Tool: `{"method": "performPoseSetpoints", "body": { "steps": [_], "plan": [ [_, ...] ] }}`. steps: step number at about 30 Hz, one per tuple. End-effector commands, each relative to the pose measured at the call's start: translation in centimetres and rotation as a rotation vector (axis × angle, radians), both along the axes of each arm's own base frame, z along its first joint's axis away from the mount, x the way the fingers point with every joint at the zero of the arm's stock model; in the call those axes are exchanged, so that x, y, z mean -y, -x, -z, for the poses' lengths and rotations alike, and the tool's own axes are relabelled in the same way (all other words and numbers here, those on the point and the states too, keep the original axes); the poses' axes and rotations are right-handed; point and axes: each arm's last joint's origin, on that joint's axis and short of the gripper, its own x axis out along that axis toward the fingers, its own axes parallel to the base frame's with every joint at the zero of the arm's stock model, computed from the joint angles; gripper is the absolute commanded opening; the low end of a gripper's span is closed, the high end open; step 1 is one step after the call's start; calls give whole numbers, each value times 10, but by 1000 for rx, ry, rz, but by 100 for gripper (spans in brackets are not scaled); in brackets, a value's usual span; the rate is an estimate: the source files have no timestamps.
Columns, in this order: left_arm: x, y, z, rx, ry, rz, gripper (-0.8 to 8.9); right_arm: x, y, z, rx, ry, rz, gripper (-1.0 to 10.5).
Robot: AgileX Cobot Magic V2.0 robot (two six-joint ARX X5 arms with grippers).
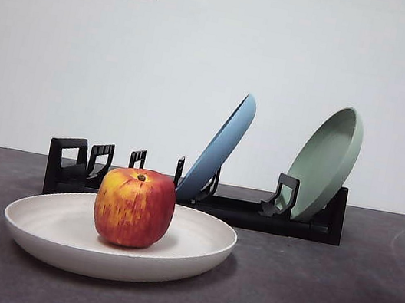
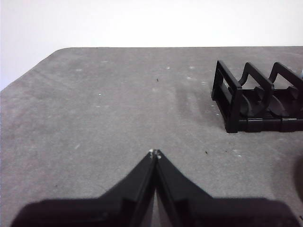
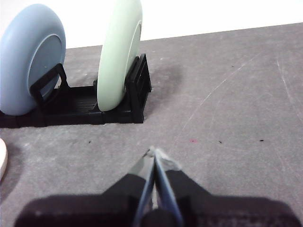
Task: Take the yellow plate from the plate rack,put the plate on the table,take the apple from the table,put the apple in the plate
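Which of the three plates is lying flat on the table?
The yellow plate, holding the apple. The blue plate and green plate stand tilted in the rack.

My black two-jaw gripper [image 2: 155,153] closed, empty, over dark grey matte tabletop [image 2: 109,109]; black plastic slotted plate rack [image 2: 258,101] end nearby, apart.

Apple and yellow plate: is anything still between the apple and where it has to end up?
Nothing visible does. The apple already sits upright in the yellow plate, which lies flat on the table in front of the plate rack. Both the left gripper and the right gripper are shut and empty, over bare table.
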Motion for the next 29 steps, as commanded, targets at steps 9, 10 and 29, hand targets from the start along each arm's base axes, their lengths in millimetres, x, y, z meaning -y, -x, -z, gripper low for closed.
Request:
{"method": "performPoseSetpoints", "body": {
  "steps": [9, 10, 29],
  "plan": [
    [0, -1, 4, -9, 4, 0, -1, 0, 0, 4, -18, -10, 0, 1],
    [0, -1, 4, -9, 4, 0, -1, 0, 0, 4, -18, -10, 0, 1],
    [0, -1, 4, -9, 4, 0, -1, 0, 0, 4, -18, -10, 0, 1]
  ]
}}
